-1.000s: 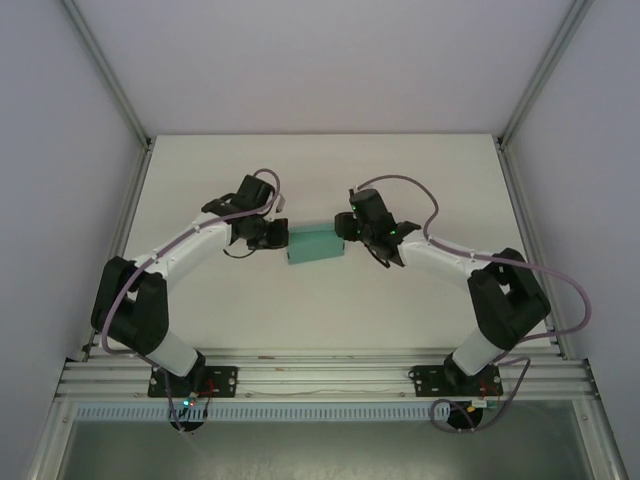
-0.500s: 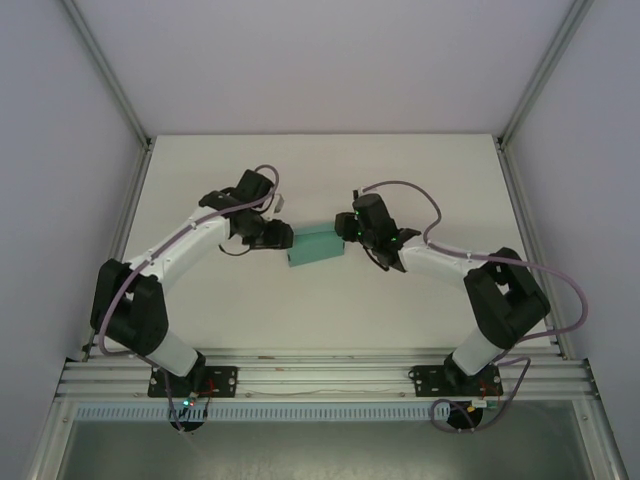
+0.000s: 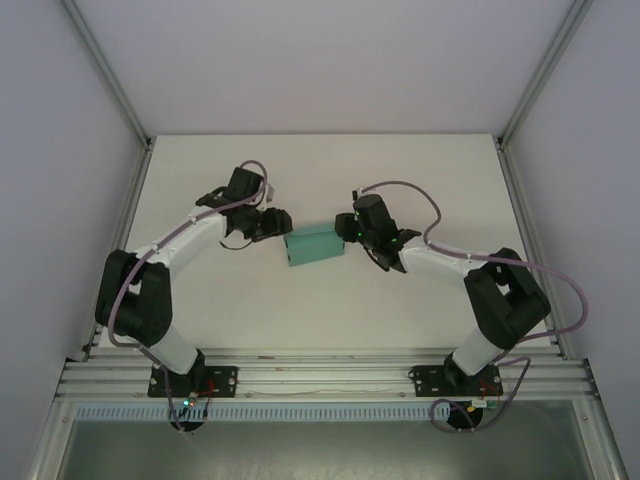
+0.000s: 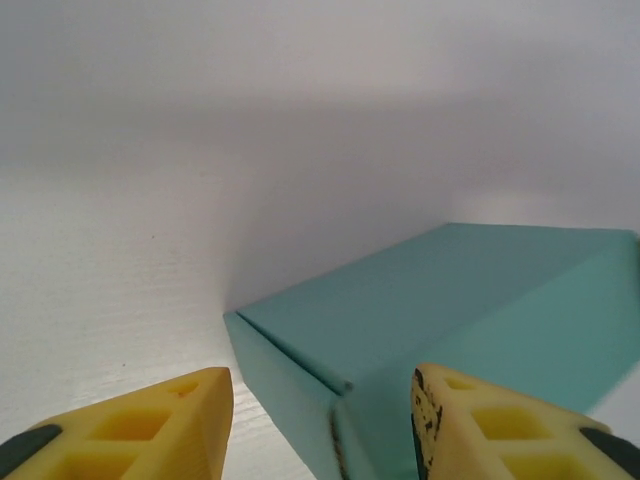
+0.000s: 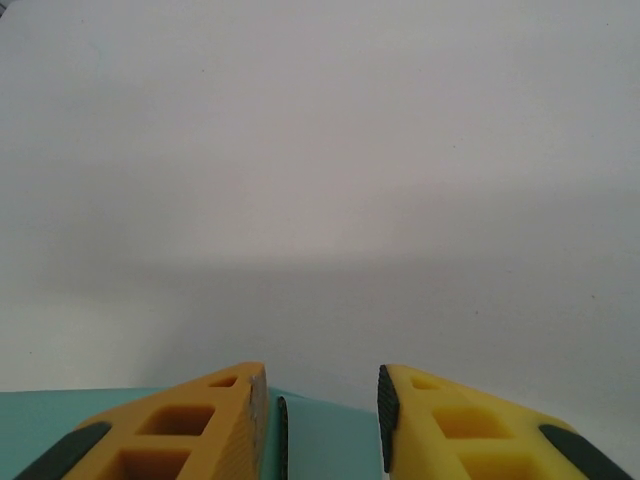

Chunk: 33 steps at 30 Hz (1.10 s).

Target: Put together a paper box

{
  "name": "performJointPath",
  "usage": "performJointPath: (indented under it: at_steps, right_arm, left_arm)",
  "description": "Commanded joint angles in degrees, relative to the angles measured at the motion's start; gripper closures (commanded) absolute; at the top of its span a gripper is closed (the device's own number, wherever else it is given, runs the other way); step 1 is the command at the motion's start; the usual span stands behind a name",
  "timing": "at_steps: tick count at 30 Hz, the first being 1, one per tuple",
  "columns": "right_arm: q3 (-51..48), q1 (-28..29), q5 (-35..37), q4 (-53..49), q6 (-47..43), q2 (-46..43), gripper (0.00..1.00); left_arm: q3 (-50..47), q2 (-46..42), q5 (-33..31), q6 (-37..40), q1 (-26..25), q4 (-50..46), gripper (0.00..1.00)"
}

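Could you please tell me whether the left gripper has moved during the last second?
Yes. The left gripper has shifted slightly toward the table's far edge, while the paper box stayed put.

The paper box (image 3: pixel 313 245) sits mid-table, hemmed in at its two ends by the left gripper (image 3: pixel 283 223) and right gripper (image 3: pixel 344 229) (each right up against it). The table (image 3: pixel 320 170) beyond and nearer offers free passage.

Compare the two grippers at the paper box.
The left gripper stands wider open than the right gripper. The left gripper faces a corner of the paper box; the right gripper has a card edge between its fingers. Both are open, at opposite ends of the box.
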Motion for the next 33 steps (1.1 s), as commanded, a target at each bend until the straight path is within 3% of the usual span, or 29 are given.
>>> performJointPath:
  at_steps: [1, 6, 12, 14, 19, 23, 33]
  right_arm:
    - [-3.48, -0.11, 0.53, -10.26, -1.56, 3.04, 0.65]
    - [-6.14, -0.11, -1.07, -6.87, -2.54, 3.78, 0.67]
    - [-14.33, -0.11, -5.32, 4.79, -8.19, 6.18, 0.72]
    - [-16.81, -0.1, -3.77, 8.05, -9.54, 7.0, 0.79]
    - [-19.46, -0.11, -5.09, 12.23, -10.74, 9.63, 0.79]
    - [-24.12, -0.1, -5.08, 19.46, -11.53, 8.96, 0.81]
    - [-26.23, -0.11, -3.67, 22.48, -12.12, 7.74, 0.86]
  left_arm:
    - [-3.23, 0.78, 1.13, -1.43, 0.46, 3.54, 0.57]
    - [-12.99, 0.43, 4.92, -3.67, 0.56, 13.63, 0.74]
    - [-26.78, 1.36, 4.85, -2.08, 0.22, 30.58, 0.79]
    - [-30.75, 2.03, 2.28, -1.11, -0.75, 35.2, 0.83]
    - [-37.27, 4.23, -1.66, 0.49, -3.61, 45.75, 0.84]
    - [-42.09, 4.79, -8.89, 0.73, -6.67, 52.18, 0.91]
    - [-52.47, 0.31, -19.45, 0.72, -11.64, 64.99, 0.98]
